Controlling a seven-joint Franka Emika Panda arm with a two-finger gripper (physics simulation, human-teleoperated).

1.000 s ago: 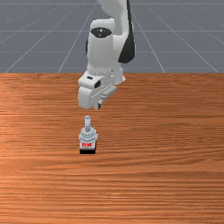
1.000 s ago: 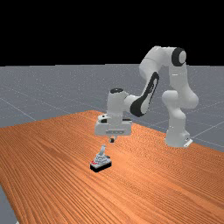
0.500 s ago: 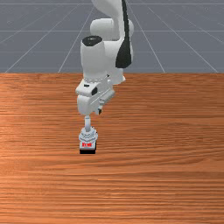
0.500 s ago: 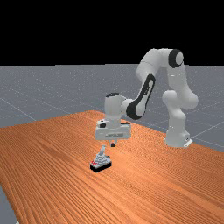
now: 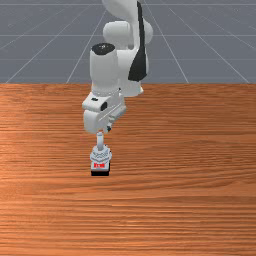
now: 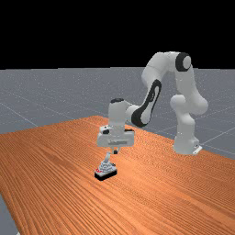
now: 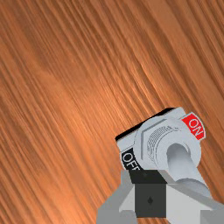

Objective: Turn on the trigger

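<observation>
Trigger [image 5: 100, 156] likely stiff and slick: with your end effector [image 6: 115, 152] closed, push high on the lever [image 7: 181, 161] toward the ON label [image 7: 195, 126], contact being hard to judge.

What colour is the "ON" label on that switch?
Red, with white letters; the label shows best in the wrist view.

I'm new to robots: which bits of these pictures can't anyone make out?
Wrist view: the last letter of the black label is partly hidden by the end effector.
Wrist view: the upper end of the lever, also behind the end effector.
Front view: lettering on the red label, too small.
Far view: the same lettering, too small.
</observation>
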